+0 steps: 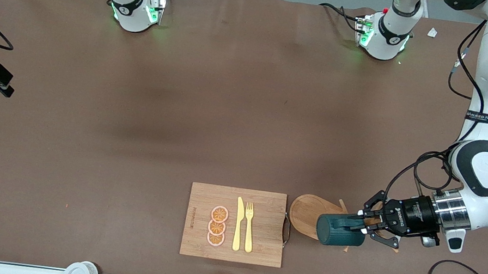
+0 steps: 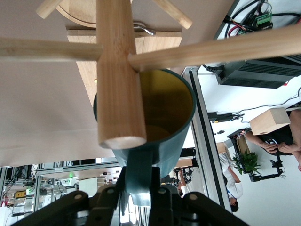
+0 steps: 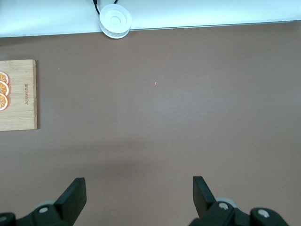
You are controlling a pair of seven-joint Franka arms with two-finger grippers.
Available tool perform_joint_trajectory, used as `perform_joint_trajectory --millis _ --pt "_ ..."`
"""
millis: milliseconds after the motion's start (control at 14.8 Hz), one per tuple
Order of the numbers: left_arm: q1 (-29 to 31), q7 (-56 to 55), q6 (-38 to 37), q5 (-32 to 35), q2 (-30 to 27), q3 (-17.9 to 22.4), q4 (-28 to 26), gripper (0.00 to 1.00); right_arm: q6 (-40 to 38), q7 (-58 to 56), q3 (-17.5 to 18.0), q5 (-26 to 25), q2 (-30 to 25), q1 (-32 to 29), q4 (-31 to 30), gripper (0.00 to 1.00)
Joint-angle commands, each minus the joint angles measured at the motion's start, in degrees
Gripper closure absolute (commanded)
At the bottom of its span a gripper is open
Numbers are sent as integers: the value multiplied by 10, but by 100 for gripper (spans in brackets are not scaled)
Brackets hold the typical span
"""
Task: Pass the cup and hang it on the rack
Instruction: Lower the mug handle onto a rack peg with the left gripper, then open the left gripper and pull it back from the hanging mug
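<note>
Brown matte table [image 1: 131, 142], ribbed cup [image 1: 338, 232], wooden rack [image 1: 309, 212]

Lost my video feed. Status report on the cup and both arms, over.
Left pincer shut on cup handle, cup at the rack by the post. Right pincer open, waiting over bare table. Pegs crowd the cup's mouth.

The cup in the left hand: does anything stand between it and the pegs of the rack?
Nothing visible does. The left hand holds the cup by its handle over the rack, right beside the post.
</note>
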Motion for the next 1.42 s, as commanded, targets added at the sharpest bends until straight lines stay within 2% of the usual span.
perform_joint_trajectory --millis 0,406,474,610,677,745,881,1219,1355 --pt "2 -8 0 -1 1 1 -1 91 -2 3 3 -6 3 -2 7 0" --pt "5 -44 0 29 1 7 0 88 -2 3 3 -5 3 -2 7 0" --pt "5 -44 0 30 2 6 0 83 -2 3 3 -6 3 -2 7 0" --pt "5 -46 0 30 1 6 1 43 -2 3 3 -7 3 -3 7 0" --pt "5 -50 -3 31 -1 7 1 11 -2 3 3 -7 3 -4 7 0" --pt "9 -58 -5 37 -3 6 3 0 -1 3 3 -8 3 -4 7 0" --pt "9 -79 -12 54 -8 6 5 0 -1 3 3 -7 4 -5 7 0" --pt "9 -95 -43 100 -63 6 7 0 4 3 3 -8 4 -4 7 0" --pt "9 -87 -97 178 -86 -1 10 0 4 3 3 -6 4 -4 7 0"
